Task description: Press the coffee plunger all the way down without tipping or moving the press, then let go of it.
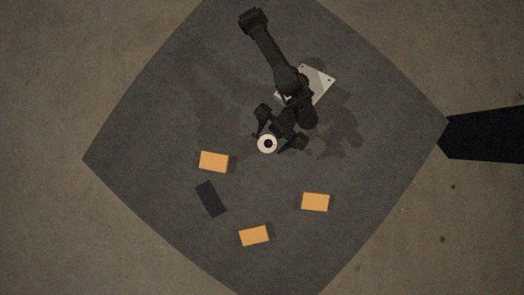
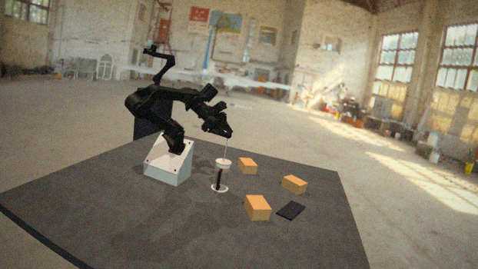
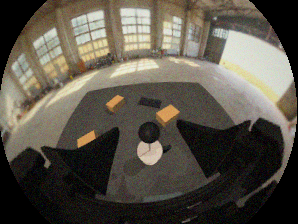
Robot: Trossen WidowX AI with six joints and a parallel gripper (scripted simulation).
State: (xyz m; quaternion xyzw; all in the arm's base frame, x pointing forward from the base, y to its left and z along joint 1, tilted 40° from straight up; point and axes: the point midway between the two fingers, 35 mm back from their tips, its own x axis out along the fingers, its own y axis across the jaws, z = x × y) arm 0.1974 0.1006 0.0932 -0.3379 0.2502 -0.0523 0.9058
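Note:
The coffee press [image 1: 267, 143] [image 2: 221, 175] [image 3: 149, 153] stands upright on the dark table [image 1: 168, 105] [image 2: 96, 215], a clear cylinder with a white lid. Its thin plunger rod [image 2: 225, 148] is raised. The black knob [image 3: 149, 132] sits at the rod's top. My gripper [image 1: 268, 143] [image 2: 227, 134] [image 3: 148, 127] is open, with one finger on each side of the knob, straight above the press. In the side view the fingers hide the knob. I cannot tell whether the fingers touch it.
Three orange blocks [image 1: 214, 162] [image 1: 315, 201] [image 1: 253, 235] and a flat black slab [image 1: 210, 198] [image 2: 290, 210] lie on the table beyond the press. The arm's white base mount [image 1: 320, 80] [image 2: 167, 163] stands close behind the press.

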